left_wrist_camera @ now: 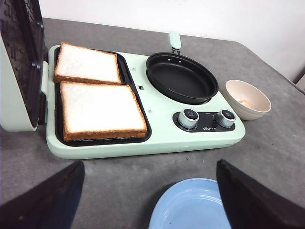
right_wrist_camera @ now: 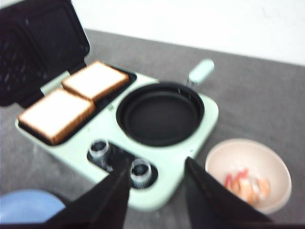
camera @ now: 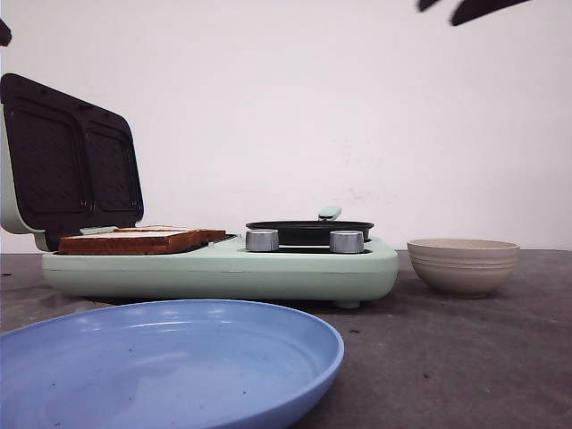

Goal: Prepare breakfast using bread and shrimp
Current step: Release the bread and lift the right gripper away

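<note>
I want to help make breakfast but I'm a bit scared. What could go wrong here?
1. The two square bread slices lie close together on the dark grill plate; lifting one might drag the other.
2. The pink shrimp pieces sit deep in the beige ribbed bowl, so an open right end effector might tip the bowl while reaching in.
3. The round black frying pan rests loosely on the mint-green cooker; a bump to its handle could shift it.
</note>
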Tool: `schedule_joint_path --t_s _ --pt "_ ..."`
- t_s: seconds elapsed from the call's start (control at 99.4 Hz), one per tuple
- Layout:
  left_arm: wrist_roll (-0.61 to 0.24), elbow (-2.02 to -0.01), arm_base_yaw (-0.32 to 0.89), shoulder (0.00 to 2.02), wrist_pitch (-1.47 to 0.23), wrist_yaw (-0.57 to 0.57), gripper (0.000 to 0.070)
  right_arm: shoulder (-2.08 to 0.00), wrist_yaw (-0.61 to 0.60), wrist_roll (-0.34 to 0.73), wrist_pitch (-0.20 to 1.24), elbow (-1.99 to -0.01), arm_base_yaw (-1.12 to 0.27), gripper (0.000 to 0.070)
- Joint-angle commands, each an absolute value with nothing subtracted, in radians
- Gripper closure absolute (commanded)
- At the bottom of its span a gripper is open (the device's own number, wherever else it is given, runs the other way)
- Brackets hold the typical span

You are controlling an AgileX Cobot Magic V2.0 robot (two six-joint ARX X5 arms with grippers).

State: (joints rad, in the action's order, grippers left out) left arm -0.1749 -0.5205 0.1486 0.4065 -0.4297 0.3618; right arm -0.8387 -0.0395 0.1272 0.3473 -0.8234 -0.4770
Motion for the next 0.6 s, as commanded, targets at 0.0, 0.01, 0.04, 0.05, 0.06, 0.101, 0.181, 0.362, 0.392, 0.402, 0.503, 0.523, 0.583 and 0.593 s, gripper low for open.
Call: schedule_joint_path --t_s 0.0,0.01,0.04,0.05,0.06,0.101,0.181,0.362,0.392,0.402,0.503,0.523,0.583,0.593 --pt "-0.166 -0.522 0.150 0.410 -0.419 0.359 0.0227 -0.786 -0.024 0.119 0.352 -0.790 -0.482 0.0598" --pt "-0.166 -0.522 0.150 0.410 -0.419 0.359 0.0227 -0.782 -0.024 0.119 0.353 -0.787 -0.482 0.0601" --pt "-0.166 -0.522 0.150 0.410 -0.419 0.359 0.0227 -0.757 -0.024 0.119 0.356 -0.769 -0.482 0.0623" --pt "-0.166 -0.522 0.150 0.410 -0.419 0.359 0.0227 -0.749 -0.024 0.119 0.357 -0.763 -0.482 0.0630" --pt "-0.167 -0.522 0.150 0.410 -0.420 0.359 0.0227 -0.712 -0.025 0.120 0.374 -0.738 -0.482 0.0672" --pt "-0.168 -0.522 0.150 0.410 -0.420 0.359 0.0227 -0.691 -0.025 0.120 0.391 -0.724 -0.482 0.0692" --pt "-0.170 -0.522 0.150 0.410 -0.421 0.359 0.0227 -0.647 -0.025 0.120 0.426 -0.691 -0.482 0.0697" --pt "-0.171 -0.522 0.150 0.410 -0.423 0.359 0.0228 -0.557 -0.025 0.129 0.429 -0.605 -0.482 0.0697" --pt "-0.171 -0.522 0.150 0.410 -0.423 0.359 0.0228 -0.545 -0.025 0.131 0.427 -0.595 -0.482 0.0697" --pt "-0.171 -0.522 0.150 0.410 -0.423 0.359 0.0228 -0.542 -0.025 0.131 0.427 -0.592 -0.482 0.0697" --pt "-0.172 -0.522 0.150 0.410 -0.423 0.359 0.0228 -0.510 -0.024 0.131 0.426 -0.570 -0.482 0.0697" --pt "-0.174 -0.522 0.150 0.410 -0.423 0.359 0.0228 -0.505 -0.024 0.131 0.426 -0.566 -0.482 0.0697" --pt "-0.176 -0.522 0.150 0.410 -0.423 0.359 0.0228 -0.496 -0.025 0.132 0.421 -0.557 -0.482 0.0697" --pt "-0.176 -0.522 0.150 0.410 -0.422 0.359 0.0228 -0.495 -0.024 0.133 0.420 -0.556 -0.482 0.0697"
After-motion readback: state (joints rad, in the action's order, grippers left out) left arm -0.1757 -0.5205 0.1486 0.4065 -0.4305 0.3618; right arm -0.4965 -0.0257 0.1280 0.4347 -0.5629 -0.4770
